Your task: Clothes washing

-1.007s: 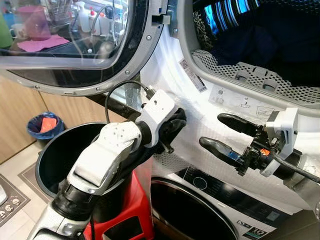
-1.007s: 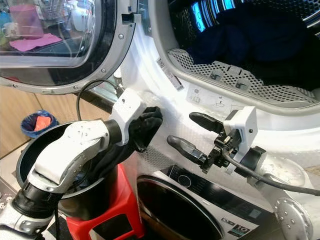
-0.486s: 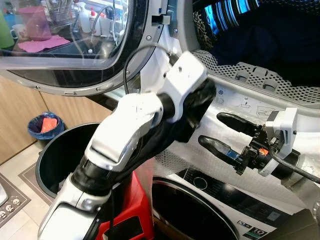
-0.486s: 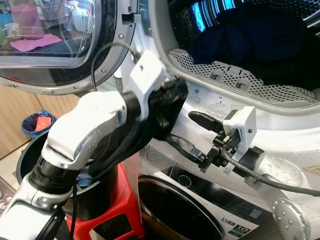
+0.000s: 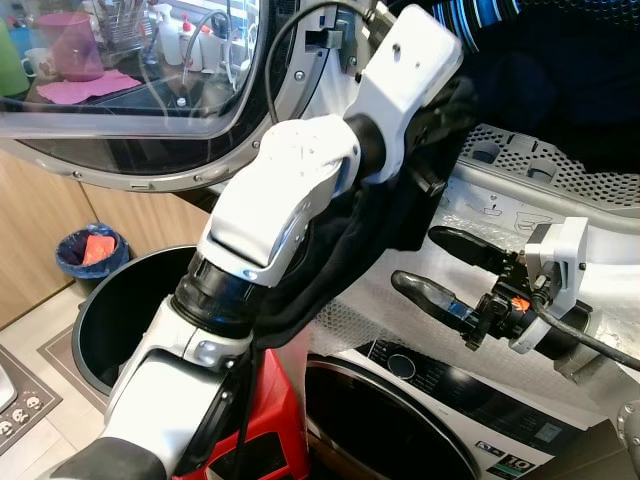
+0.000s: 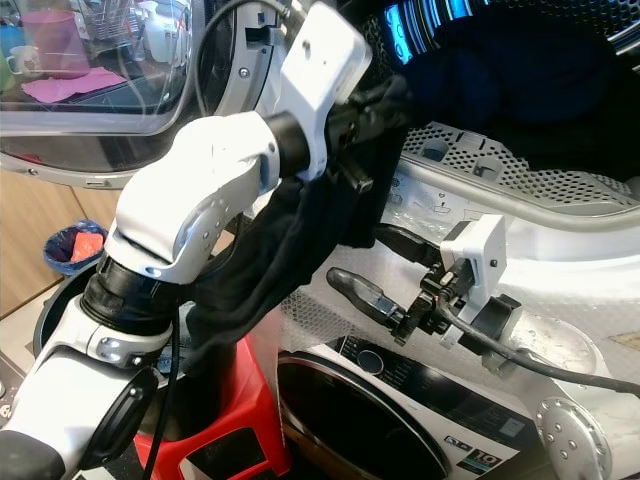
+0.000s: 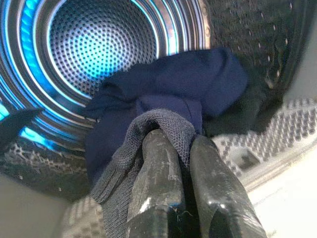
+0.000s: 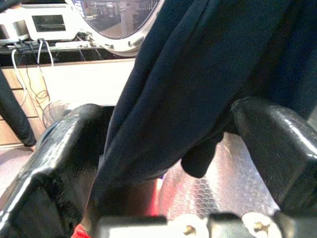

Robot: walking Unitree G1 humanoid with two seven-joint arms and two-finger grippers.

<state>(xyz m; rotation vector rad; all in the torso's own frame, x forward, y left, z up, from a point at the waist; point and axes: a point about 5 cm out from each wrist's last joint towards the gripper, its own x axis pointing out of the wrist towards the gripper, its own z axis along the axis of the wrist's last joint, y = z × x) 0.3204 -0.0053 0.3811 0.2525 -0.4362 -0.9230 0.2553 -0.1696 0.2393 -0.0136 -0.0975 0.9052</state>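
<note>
While the left gripper (image 7: 183,148) pinches a dark garment (image 6: 300,240) at the drum (image 7: 99,54) mouth
Garment hangs toward the black bin (image 5: 120,310); right gripper (image 5: 425,265) waits spread wide beside it.

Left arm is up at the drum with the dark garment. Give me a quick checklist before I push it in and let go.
1. Grip: left gripper shut on the dark garment: ok.
2. Drum mouth open, door swung aside: ok.
3. Room inside: navy clothes lie in the drum, space above them: ok.
4. Garment tail: it hangs down outside, towards the black bin: not ok, lift it in.
5. Right gripper open below the drum; the hanging cloth falls between its fingers in the right wrist view: not ok, snag risk.
6. Cloth clear of the lower rim: cannot tell.
</note>
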